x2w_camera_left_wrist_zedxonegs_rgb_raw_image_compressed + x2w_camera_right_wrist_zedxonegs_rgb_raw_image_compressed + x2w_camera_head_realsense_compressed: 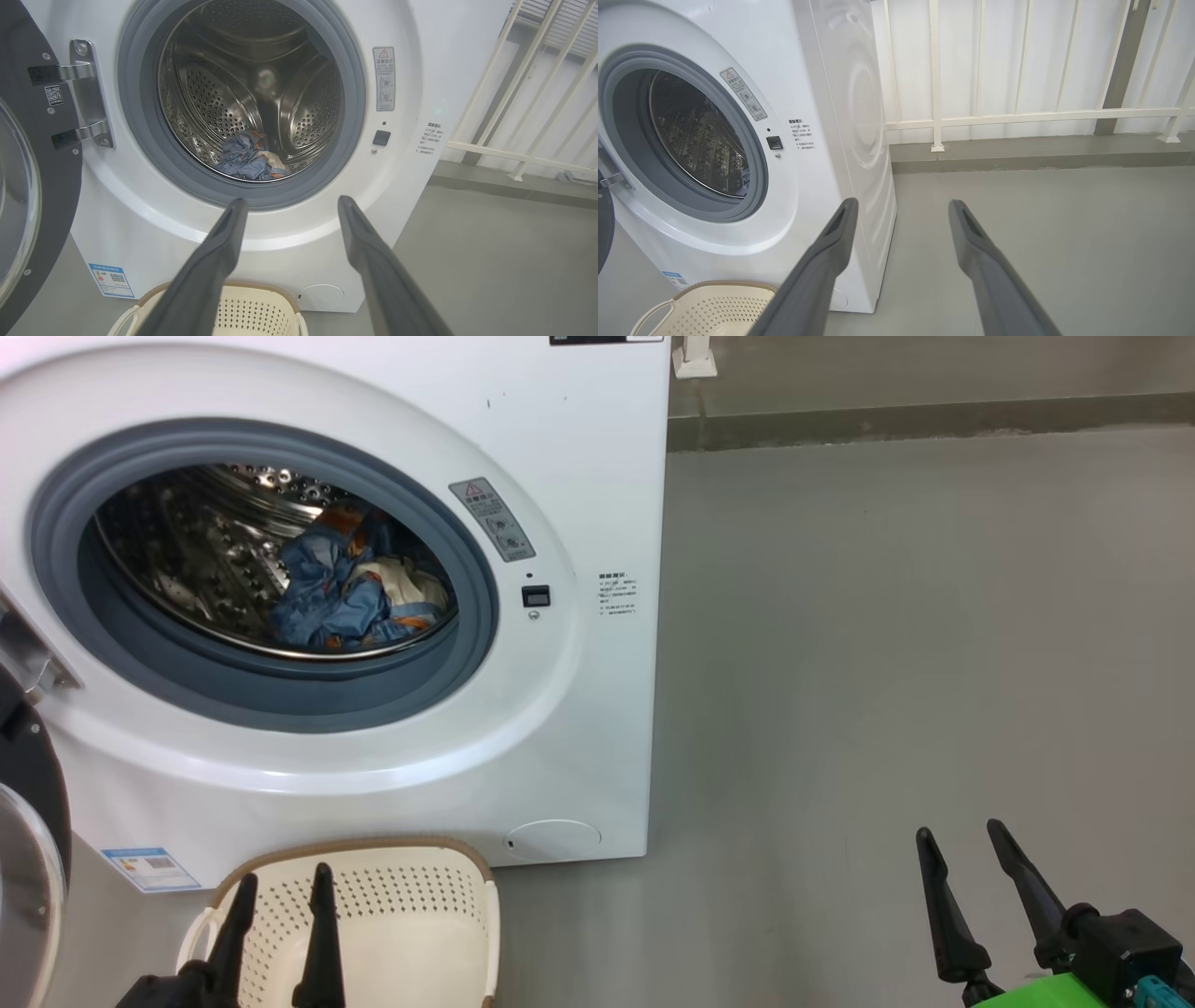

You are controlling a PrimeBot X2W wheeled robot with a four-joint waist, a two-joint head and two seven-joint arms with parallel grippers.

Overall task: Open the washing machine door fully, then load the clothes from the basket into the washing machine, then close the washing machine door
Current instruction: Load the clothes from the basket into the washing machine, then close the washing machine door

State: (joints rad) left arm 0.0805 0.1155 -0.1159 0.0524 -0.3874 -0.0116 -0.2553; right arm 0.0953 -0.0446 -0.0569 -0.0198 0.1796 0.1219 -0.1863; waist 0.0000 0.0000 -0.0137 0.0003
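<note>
Washing machine (579, 476), a big white front-loading box, stands on a grey floor (887, 663) at the left of the head view. Its round door (60, 196), a wide glossy black ring around a bulging clear glass window, is swung wide open on a metal hinge (86, 93) left of the opening. A grey-blue rubber gasket (280, 695) rings the perforated steel drum (210, 98). At the bottom of the drum lie the clothes (341, 593): crumpled light-blue fabric with orange-brown print, and a cream-white piece. Just in front of the washing machine, on the floor, sits the small rectangular cream plastic basket (401, 896), with perforated sides, a brown woven-look rim and white handles. The part of its inside that shows is bare plastic.

A grey warning sticker (493, 519) right of the opening carries a red triangle with an exclamation mark above rows of characters too small to read. Below it is a small black square latch (536, 596), and beside that a block of tiny printed lines (617, 595), unreadable. A blue-edged label sticker (149, 868) with a QR code sits at the lower left of the front, and a round filter cover (554, 838) at the lower right. A small white QR sticker (54, 94) is on the door's black ring near the hinge.

The left gripper (285, 875) hovers over the basket, its two long dark fingers spread wide. The right gripper (960, 829) hangs over the floor well to the right of the machine, fingers also spread wide. A white metal railing (1017, 114) runs along the wall behind.
</note>
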